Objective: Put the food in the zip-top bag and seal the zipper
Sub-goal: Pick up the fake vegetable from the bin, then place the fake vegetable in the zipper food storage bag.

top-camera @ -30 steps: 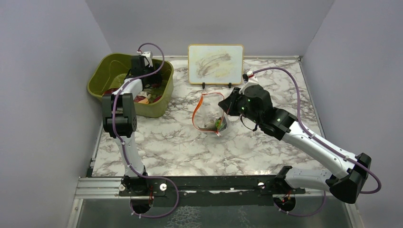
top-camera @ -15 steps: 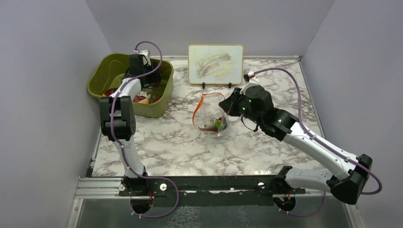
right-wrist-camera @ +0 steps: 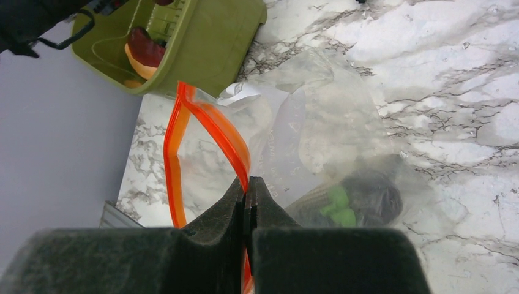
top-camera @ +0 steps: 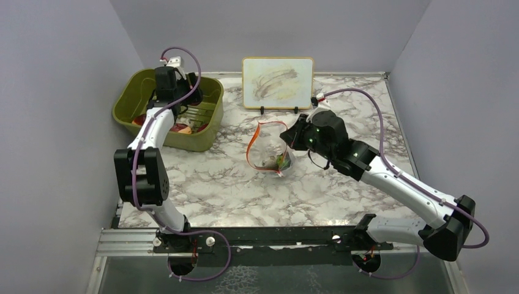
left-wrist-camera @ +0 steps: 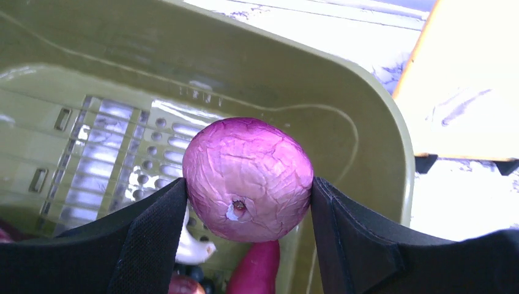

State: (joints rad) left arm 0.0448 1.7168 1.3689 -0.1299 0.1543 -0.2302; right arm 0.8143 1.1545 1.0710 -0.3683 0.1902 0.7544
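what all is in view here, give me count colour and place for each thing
pink-purple onion: one, pink-purple, gripped above the bin
bin: one, olive green, far left of the table
food in the bin: a few pieces, red, orange and white, at the bin's near end; exact count unclear
zip-top bag: one, clear, middle of the table, mouth open
zipper: one strip, orange-red, along the bag's mouth
food in the bag: at least two pieces, green and dark, at the bag's bottom
board: one, cream with brown smears, propped at the far edge
table: one, white-grey marble
left gripper: black fingers, closed on the onion
right gripper: black, pinching the zipper
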